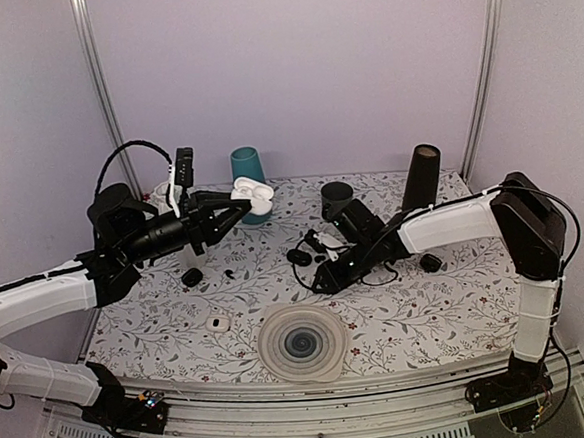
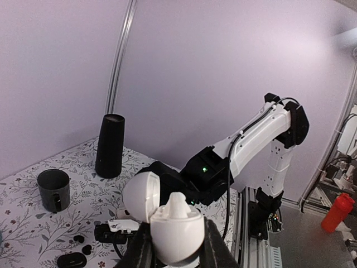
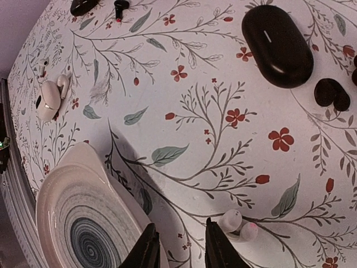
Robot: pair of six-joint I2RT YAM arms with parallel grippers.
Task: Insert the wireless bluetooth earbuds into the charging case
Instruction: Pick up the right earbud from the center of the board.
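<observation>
Grey-ringed plate [image 1: 302,344] lies nearest on the floral table [image 1: 160,333]. Just beyond it, the right gripper [image 3: 180,231] sits low over the table with its fingers a little apart and nothing between them. A white earbud [image 3: 237,223] lies just beside one finger. A closed black case [image 3: 277,44] and black earbuds [image 3: 332,94] lie further on. The left gripper [image 2: 178,248], raised, clamps the white charging case [image 2: 178,229]. The lid is open and a second earbud [image 2: 177,202] stands in it, stem up. A teal cup [image 1: 248,167] stands behind.
</observation>
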